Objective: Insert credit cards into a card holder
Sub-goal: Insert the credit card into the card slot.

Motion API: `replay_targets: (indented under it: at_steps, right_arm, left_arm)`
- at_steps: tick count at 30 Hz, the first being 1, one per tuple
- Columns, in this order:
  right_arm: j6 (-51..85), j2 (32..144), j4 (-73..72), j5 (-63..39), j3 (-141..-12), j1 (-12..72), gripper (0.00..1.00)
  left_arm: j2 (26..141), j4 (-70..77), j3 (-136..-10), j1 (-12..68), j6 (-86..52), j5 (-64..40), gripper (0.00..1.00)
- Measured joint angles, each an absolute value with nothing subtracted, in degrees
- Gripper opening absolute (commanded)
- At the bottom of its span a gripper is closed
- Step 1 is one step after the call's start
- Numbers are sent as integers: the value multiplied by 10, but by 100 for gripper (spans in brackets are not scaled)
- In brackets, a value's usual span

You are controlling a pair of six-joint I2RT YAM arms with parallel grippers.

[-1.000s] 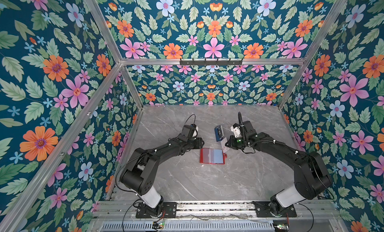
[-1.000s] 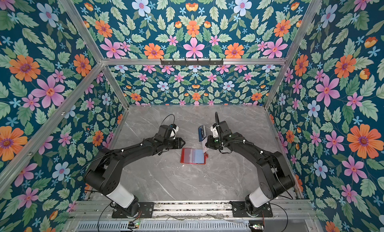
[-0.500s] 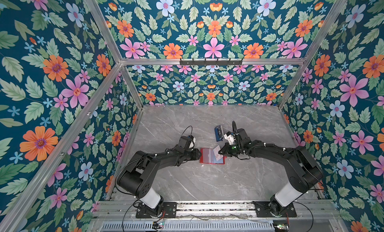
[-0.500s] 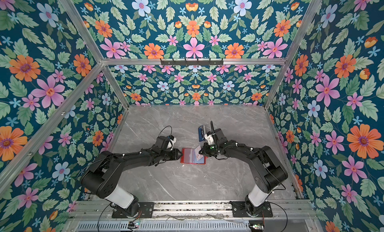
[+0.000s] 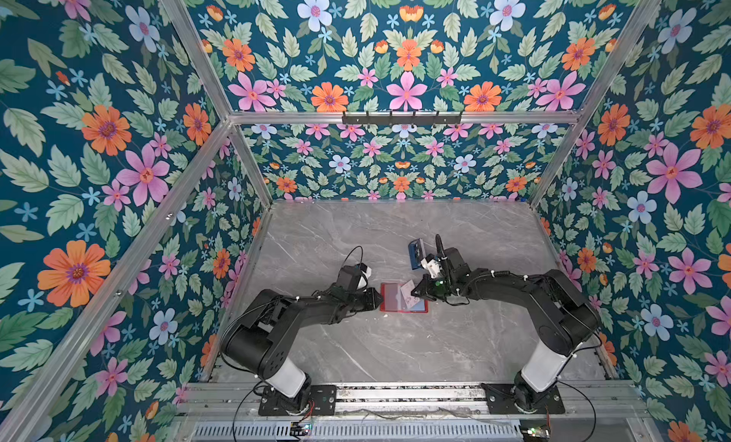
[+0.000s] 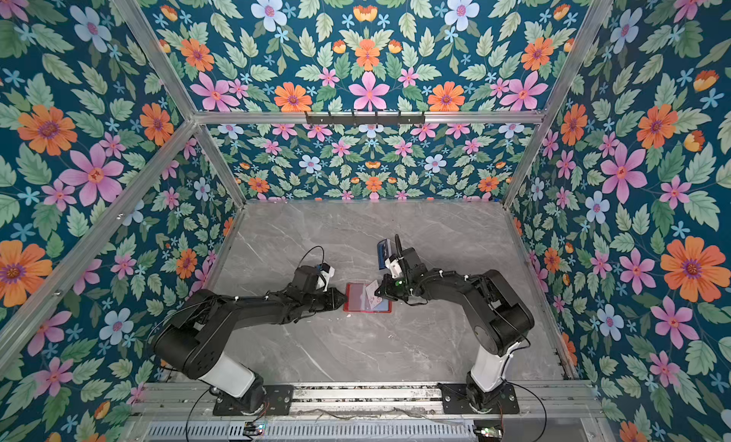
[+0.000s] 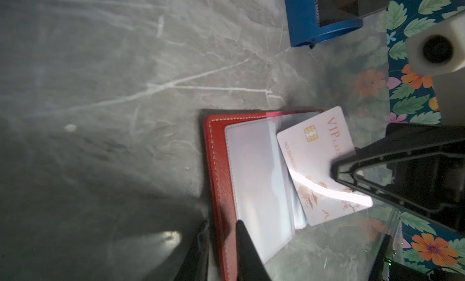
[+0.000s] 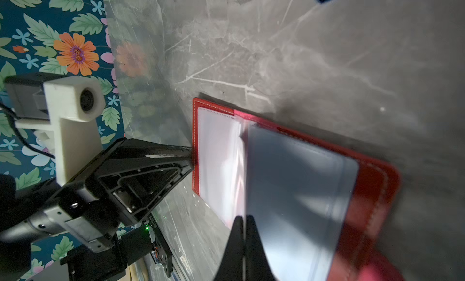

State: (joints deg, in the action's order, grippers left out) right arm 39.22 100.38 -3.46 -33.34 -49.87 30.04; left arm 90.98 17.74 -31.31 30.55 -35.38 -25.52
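right fingers (image 8: 234, 247) pinch vip card (image 7: 317, 151); left fingers (image 7: 247, 254) straddle card holder (image 7: 221, 166) edge, grip unclear; feed card flat into sleeve (image 7: 254, 171).

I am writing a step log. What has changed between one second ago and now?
The left gripper came down to the open card holder, its fingers now straddling the edge. The right gripper, still shut on a pale credit card, lowered it over the holder. Card holder and blue rack stayed put.
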Motion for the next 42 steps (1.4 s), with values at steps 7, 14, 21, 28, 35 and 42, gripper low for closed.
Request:
replay_targets:
  at_steps: [7,14,21,28,35,42]
  right_arm:
    - [395,1012,-52,-343,-496,302,0]
    - [407,1015,-78,-344,-481,304,0]
    - [430,1015,-127,-345,-453,304,0]
    - [444,1018,-158,-345,-441,305,0]
    - [458,1026,-191,-345,-433,305,0]
    - [471,1040,-224,-348,-433,306,0]
  left_arm:
    - [911,184,-308,307,-360,-261,13]
    - [911,193,-299,312,-375,-269,8]
    - [908,214,-283,317,-389,-270,1]
    - [908,227,-276,319,-401,-270,0]
    - [908,232,-273,320,-401,-269,0]
    - [911,233,-276,321,-401,-269,0]
